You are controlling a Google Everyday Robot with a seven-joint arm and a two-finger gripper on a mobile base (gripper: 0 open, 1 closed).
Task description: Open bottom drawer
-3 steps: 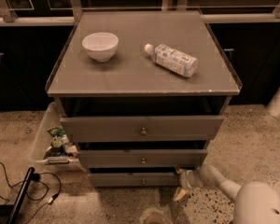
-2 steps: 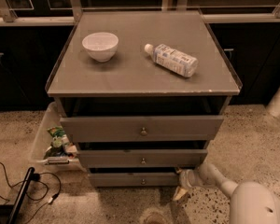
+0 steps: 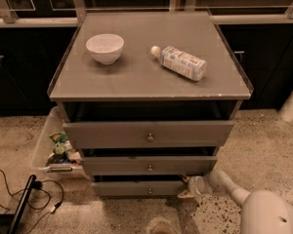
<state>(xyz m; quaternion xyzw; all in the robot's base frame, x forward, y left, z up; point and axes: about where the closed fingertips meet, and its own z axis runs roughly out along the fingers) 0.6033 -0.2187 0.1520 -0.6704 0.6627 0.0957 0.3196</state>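
Grey bench (image 3: pixel 136 82) with three drawers, seen from the front and above.

**Containers.** One white bowl (image 3: pixel 105 48) stands on the bench top towards its rear left corner; its inside shows only plain white. One clear plastic bottle (image 3: pixel 179 62) lies on its side on the bench top, right of centre, with its white cap pointing towards the bowl. One pale plastic bin (image 3: pixel 40 150) sits on the floor against the bench's left side and holds a jumble of green and dark packets (image 3: pixel 58 149), which cannot be counted.

**Drawers.** Each of the three fronts carries one small round knob at its centre. The top drawer (image 3: pixel 112 133) has the tallest front and juts out farthest, with a dark gap above it. The middle drawer (image 3: pixel 117 165) sits below it. The bottom drawer (image 3: pixel 127 188) is the lowest, just above the floor, with a slim front and a narrow dark gap over it. What the drawers hold is hidden.

**Robot.** One white arm (image 3: pixel 227 185) reaches in from the bench's lower right. Its claw (image 3: pixel 188 186) lies low at the right end of the bottom drawer's front; it is about half open and closing; whether it is holding anything cannot be told.

**Writing.** The bottle's white and blue label bears print too small to read.

**Floor.** Black cables (image 3: pixel 10 179) trail left of the bin.
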